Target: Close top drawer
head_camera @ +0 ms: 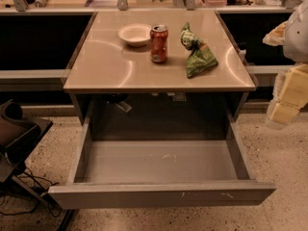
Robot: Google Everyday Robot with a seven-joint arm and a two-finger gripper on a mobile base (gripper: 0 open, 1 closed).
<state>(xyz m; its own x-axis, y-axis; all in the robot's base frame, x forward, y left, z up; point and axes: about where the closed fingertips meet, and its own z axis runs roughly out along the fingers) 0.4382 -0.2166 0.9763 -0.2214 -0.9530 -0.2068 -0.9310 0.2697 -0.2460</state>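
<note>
The top drawer (161, 195) is pulled far out from under the counter, its flat grey front facing me with small white scratches right of centre. Its scuffed grey floor (159, 160) is bare. My gripper (288, 100) hangs at the right edge of the view, pale and blurred, above the floor to the right of the drawer's right side wall and apart from it.
On the beige countertop (106, 66) stand a white bowl (135, 34), an orange soda can (159, 43) and a green snack bag (197, 52). A dark chair or cart with cables (19, 138) sits at the left on the speckled floor.
</note>
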